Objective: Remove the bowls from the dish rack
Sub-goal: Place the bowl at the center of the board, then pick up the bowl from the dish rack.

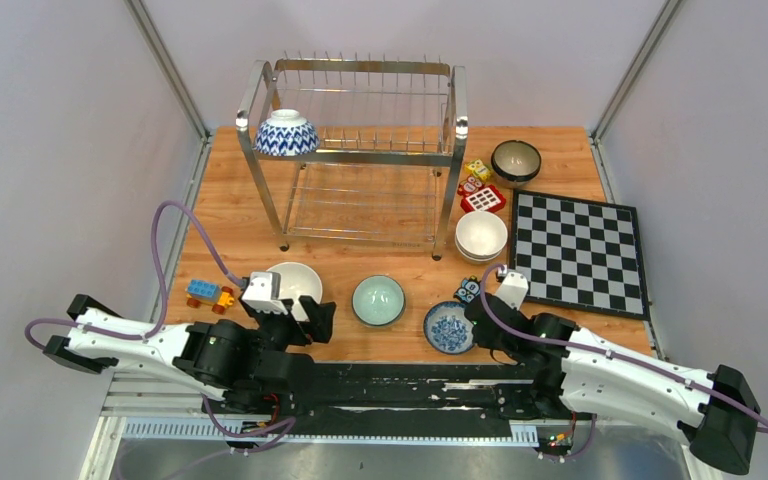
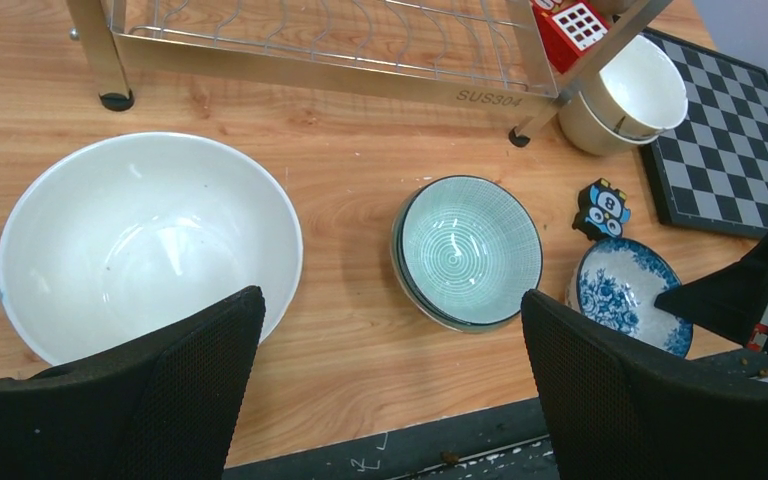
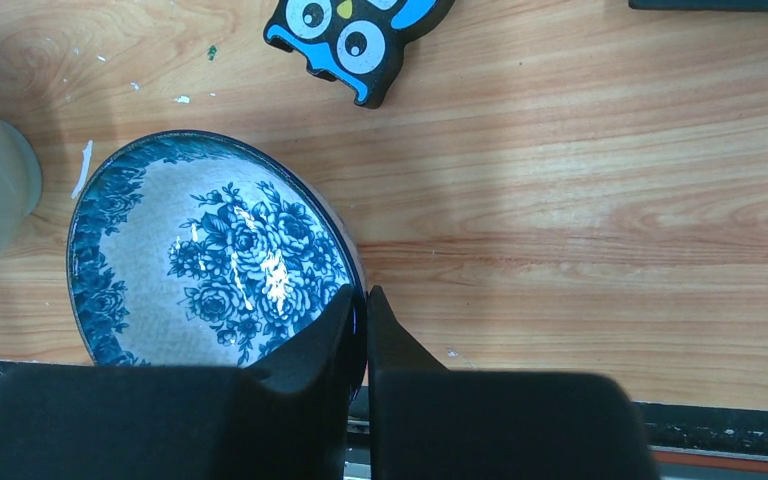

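The steel dish rack (image 1: 360, 150) stands at the back with one blue-and-white patterned bowl (image 1: 286, 134) upside down on its upper tier, left end. On the table sit a large white bowl (image 1: 295, 283), a celadon bowl (image 1: 378, 300), a blue floral bowl (image 1: 448, 327), stacked cream bowls (image 1: 481, 236) and a dark brown bowl (image 1: 516, 160). My right gripper (image 3: 363, 300) is shut on the right rim of the blue floral bowl (image 3: 200, 250), which rests on the table. My left gripper (image 2: 390, 300) is open and empty, between the white bowl (image 2: 140, 240) and the celadon bowl (image 2: 470, 250).
A chessboard (image 1: 580, 250) lies at the right. Toy blocks (image 1: 480, 185) sit by the rack's right leg, an owl block (image 1: 468, 290) just beyond the floral bowl, and a blue-orange block (image 1: 208, 293) at the left. The table's near edge is right below both grippers.
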Tool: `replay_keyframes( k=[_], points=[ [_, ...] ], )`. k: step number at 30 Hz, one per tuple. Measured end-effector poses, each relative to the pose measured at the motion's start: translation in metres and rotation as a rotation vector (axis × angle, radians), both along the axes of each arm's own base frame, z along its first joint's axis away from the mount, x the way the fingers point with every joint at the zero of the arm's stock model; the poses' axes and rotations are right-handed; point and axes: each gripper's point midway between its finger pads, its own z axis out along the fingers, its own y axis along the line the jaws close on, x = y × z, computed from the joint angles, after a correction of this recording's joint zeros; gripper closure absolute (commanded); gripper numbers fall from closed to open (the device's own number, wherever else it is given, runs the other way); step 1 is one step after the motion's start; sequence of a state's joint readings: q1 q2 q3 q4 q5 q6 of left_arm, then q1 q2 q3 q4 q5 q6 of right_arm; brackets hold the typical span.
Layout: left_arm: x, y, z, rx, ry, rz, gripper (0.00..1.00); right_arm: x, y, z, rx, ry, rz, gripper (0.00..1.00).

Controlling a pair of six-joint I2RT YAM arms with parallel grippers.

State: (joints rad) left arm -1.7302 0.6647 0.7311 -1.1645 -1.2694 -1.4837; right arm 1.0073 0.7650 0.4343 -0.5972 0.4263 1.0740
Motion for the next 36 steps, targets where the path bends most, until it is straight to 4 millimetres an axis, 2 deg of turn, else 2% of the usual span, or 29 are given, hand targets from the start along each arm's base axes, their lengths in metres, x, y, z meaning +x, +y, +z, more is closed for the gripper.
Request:
replay_keyframes(
  k=[5, 8, 10, 12, 17, 20, 23, 27, 30, 33, 36],
  points=[
    [0.001, 0.001, 0.002, 0.015, -0.016, -0.001, 0.0, -0.001, 0.001, -0.001, -0.002, 0.008, 0.009, 0.61],
    [0.003, 0.002, 0.005, 0.037, -0.039, -0.001, 0.0, -0.004, 0.002, -0.002, -0.005, 0.016, 0.032, 0.46],
    [0.006, 0.004, 0.014, 0.068, -0.072, 0.002, 0.0, -0.005, 0.003, -0.001, -0.003, 0.016, 0.045, 0.38],
    [0.013, 0.008, 0.031, 0.1, -0.109, 0.026, 0.0, -0.005, 0.004, 0.004, 0.002, 0.012, 0.06, 0.33],
    [0.032, 0.016, 0.088, 0.109, -0.186, 0.094, 0.0, 0.004, 0.015, 0.045, 0.041, -0.059, 0.113, 0.29],
    [0.04, 0.02, 0.121, 0.055, -0.227, 0.109, 0.0, 0.01, 0.021, 0.073, 0.057, -0.11, 0.147, 0.3],
    [0.051, 0.025, 0.165, -0.011, -0.267, 0.141, 0.0, 0.014, 0.023, 0.096, 0.068, -0.168, 0.183, 0.3],
    [0.072, 0.028, 0.226, -0.122, -0.318, 0.201, 0.0, 0.015, 0.021, 0.106, 0.061, -0.211, 0.219, 0.31],
    [0.097, 0.029, 0.259, -0.192, -0.345, 0.238, 0.01, 0.015, 0.018, 0.109, 0.051, -0.23, 0.239, 0.33],
    [0.127, 0.031, 0.272, -0.286, -0.351, 0.24, 0.03, 0.014, 0.016, 0.113, 0.055, -0.247, 0.252, 0.33],
    [0.147, 0.027, 0.255, -0.406, -0.321, 0.2, 0.04, 0.013, 0.015, 0.119, 0.071, -0.268, 0.259, 0.34]
  ],
)
